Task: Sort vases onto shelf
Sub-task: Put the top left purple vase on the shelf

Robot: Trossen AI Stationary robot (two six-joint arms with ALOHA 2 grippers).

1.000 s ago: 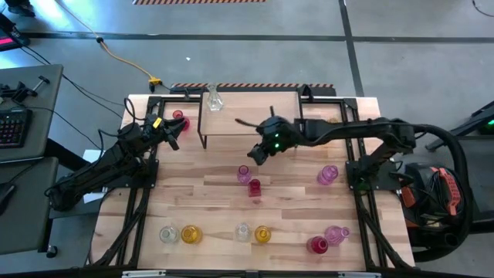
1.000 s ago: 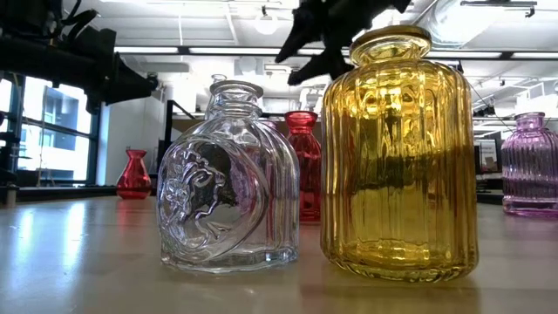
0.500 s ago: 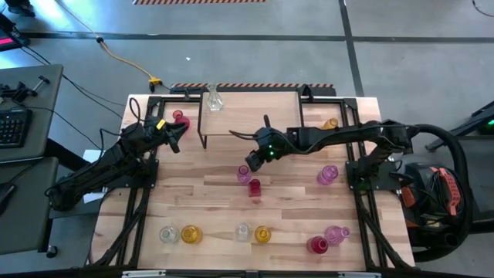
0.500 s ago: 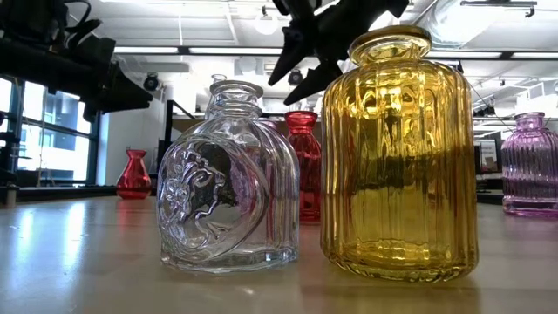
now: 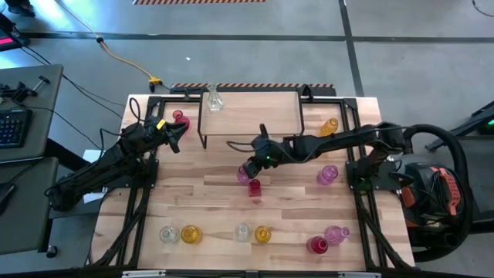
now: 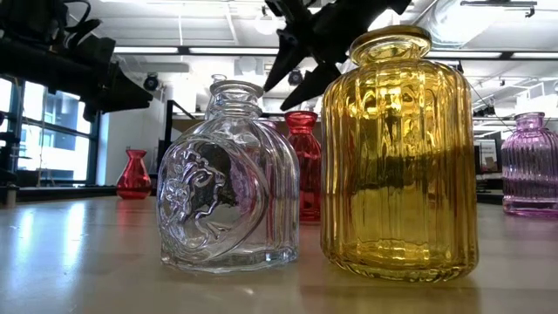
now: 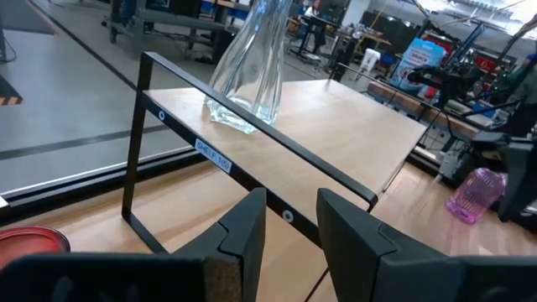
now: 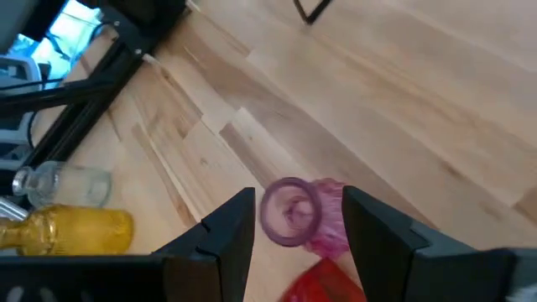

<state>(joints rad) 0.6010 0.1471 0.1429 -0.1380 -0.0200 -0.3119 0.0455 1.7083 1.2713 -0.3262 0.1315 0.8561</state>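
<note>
My right gripper (image 5: 248, 165) hangs open, slanting down over the middle of the table. Its two fingers stand on either side of a pink vase's mouth (image 8: 291, 211) without touching it. That pink vase (image 5: 244, 175) stands on the table, with a red vase (image 5: 255, 188) just nearer the front. The shelf (image 5: 262, 122) stands at the back, carrying one clear vase (image 5: 214, 99) at its left end. My left gripper (image 5: 176, 131) waits open, level, left of the shelf beside a red vase (image 5: 179, 117). In the left wrist view nothing is between its fingers (image 7: 291, 201).
Along the front edge stand several vases: clear (image 5: 168, 233), amber (image 5: 191, 233), clear (image 5: 242, 232), amber (image 5: 262, 233), red (image 5: 317, 245) and pink (image 5: 335, 235). Another pink vase (image 5: 328, 174) and an amber one (image 5: 330, 125) stand on the right. Most of the shelf top is bare.
My right gripper has moved from over the shelf's front edge slightly toward the table's near side. It has also come down, and now hangs over the pink vase in the middle. The gap between its fingers is unchanged.
</note>
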